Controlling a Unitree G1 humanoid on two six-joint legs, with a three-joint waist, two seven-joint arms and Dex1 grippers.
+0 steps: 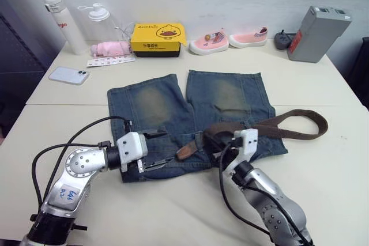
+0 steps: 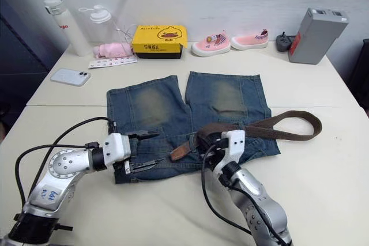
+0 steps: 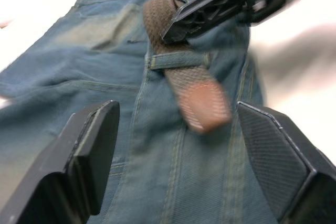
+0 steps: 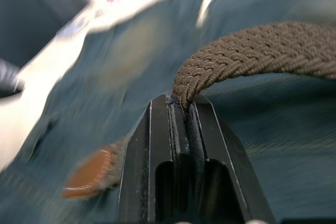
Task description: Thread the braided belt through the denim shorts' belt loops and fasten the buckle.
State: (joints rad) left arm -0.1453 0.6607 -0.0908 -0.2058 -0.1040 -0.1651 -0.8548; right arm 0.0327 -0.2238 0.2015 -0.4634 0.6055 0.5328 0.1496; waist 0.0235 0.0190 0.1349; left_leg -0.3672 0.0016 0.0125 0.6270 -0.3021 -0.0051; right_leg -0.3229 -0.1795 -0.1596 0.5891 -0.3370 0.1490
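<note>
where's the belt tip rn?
Head views: the belt's tan tip lies on the denim shorts near the waistband, just past a belt loop, between both pincers.

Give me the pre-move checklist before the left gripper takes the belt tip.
1. Right gripper shut on the braided belt: ok.
2. Left gripper open wide enough to take the tan belt tip: ok.
3. Belt tip through a belt loop: ok, the strap runs under one loop and the tip lies past it.
4. Belt tip between the left fingers: ok, though not yet touched.
5. Denim shorts lying flat on the table: ok.
6. Buckle position: cannot tell.
</note>
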